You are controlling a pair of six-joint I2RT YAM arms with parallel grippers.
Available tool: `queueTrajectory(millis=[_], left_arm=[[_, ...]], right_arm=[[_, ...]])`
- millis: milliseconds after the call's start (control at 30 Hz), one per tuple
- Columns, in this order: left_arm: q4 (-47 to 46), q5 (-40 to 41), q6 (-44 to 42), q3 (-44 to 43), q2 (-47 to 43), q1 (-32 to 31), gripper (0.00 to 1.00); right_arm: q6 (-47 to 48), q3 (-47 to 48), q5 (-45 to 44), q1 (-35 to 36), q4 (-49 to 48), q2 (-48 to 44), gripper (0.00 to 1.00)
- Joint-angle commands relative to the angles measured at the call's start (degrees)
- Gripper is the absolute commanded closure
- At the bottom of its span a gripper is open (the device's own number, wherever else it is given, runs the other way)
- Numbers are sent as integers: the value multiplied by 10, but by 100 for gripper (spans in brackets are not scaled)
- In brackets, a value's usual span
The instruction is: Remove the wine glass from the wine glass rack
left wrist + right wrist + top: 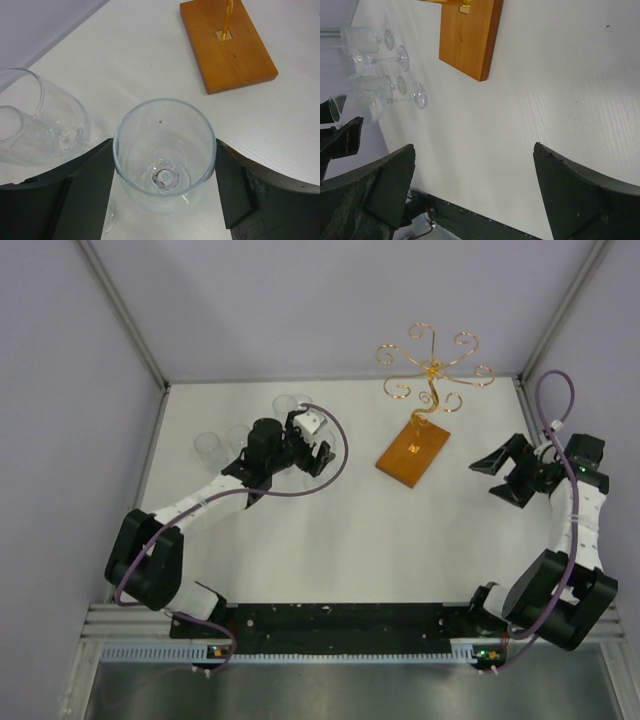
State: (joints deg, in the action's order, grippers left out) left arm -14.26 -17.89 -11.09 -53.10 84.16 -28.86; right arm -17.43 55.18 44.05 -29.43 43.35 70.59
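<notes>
The wine glass rack [432,365] is a gold wire stand with curled arms on an orange-brown wooden base [412,450]; no glass hangs on its arms. Its base also shows in the left wrist view [235,50] and the right wrist view [467,37]. My left gripper [305,452] is left of the rack. In the left wrist view it [165,170] is shut on the bowl of a clear wine glass [165,150], both fingers touching its sides. My right gripper [505,477] is open and empty to the right of the base, over bare table [475,170].
Other clear wine glasses stand at the back left of the white table [210,445], [285,403]; they show in the right wrist view too [365,42], [380,85]. One glass [40,120] lies close to my left finger. Walls and metal rails bound the table.
</notes>
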Motion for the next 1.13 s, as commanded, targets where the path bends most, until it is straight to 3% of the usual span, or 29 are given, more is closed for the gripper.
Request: queueTrajectory(millis=[0,233,333,400,667,900,1000,1100], left_arm=[[-42,23,25,-22,-8,2,38],[-13,65,37,4,-65,3,18],[-14,79,37,12,-92,3,14],[-11,86,38,14,-105,4,1],[32,87,44,14,-169,7,1],[138,128,-21,9,-289,19,1],[231,145,-38,19,-333,48,1],[256,153,-35,67,-393,110,1]], right_arm=[[56,47,-38,-6,19,-25,1],[55,66,-120,-6,50,-19,1],[48,75,-166,-6,66,-21,1],[44,85,-204,-6,81,-19,1],[42,111,-252,-5,104,-18,1],[51,118,-231,-5,96,-11,1],[70,117,-201,-2,87,-12,1],[79,128,-188,10,84,-20,1]])
